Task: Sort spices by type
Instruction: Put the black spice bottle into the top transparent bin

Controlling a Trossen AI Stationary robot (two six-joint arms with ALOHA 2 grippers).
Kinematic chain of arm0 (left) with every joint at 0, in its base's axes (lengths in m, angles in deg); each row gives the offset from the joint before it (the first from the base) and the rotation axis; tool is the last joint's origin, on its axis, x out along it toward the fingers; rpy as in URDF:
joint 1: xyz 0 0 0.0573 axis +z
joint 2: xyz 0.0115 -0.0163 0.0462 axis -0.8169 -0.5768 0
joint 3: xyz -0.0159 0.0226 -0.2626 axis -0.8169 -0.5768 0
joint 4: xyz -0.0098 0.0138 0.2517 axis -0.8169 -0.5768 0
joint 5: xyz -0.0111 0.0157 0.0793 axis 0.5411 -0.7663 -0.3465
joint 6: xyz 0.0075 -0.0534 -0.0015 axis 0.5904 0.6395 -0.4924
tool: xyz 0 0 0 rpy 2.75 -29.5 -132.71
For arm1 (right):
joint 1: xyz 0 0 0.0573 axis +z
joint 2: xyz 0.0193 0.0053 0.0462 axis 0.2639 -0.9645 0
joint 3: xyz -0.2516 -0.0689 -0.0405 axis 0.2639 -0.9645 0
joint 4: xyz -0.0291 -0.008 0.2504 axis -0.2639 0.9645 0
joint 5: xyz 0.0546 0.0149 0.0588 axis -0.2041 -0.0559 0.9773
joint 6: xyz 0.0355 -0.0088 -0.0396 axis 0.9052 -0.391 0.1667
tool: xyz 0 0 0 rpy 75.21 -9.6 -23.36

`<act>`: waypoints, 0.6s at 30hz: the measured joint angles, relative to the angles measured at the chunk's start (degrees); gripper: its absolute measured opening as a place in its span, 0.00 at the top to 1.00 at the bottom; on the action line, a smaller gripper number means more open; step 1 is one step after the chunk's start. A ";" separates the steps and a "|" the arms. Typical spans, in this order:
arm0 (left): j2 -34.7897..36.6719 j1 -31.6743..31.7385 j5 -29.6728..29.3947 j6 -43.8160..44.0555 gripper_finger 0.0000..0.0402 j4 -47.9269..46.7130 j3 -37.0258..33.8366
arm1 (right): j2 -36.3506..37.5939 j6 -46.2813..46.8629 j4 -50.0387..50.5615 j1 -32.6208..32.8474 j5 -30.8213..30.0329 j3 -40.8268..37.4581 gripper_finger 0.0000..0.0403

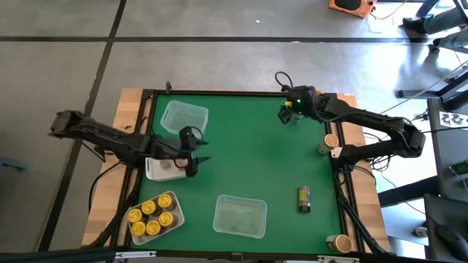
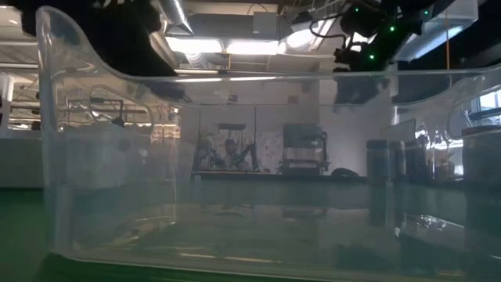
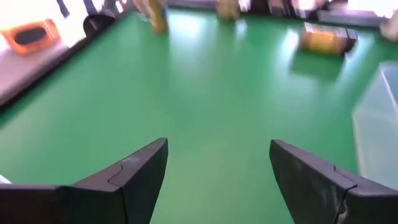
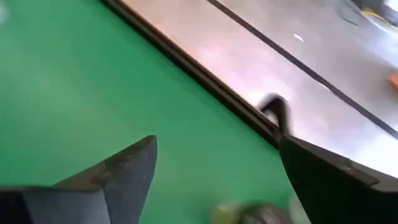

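Several spices with yellow lids stand in a clear tray (image 1: 153,218) at the near left. One spice jar (image 1: 304,199) lies on its side on the green mat at the near right; the left wrist view shows this jar (image 3: 326,40) blurred. My left gripper (image 1: 194,156) hangs open above the mat beside a white tray (image 1: 159,170), and the left wrist view shows the left gripper (image 3: 217,177) with nothing between its fingers. My right gripper (image 1: 287,114) is open, raised over the far side, and the right wrist view shows a jar on the mat by the right gripper's fingers.
An empty clear tray (image 1: 183,117) sits at the far left and another clear tray (image 1: 240,216) at the near middle, filling the low view (image 2: 250,172). Two jars (image 1: 330,142) (image 1: 338,243) stand on the mat at its right edge. The mat's middle is bare.
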 joint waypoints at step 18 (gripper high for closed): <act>0.43 15.64 2.18 -17.13 0.30 24.45 -11.14 | -0.25 18.55 13.62 -6.84 -0.03 -2.29 0.16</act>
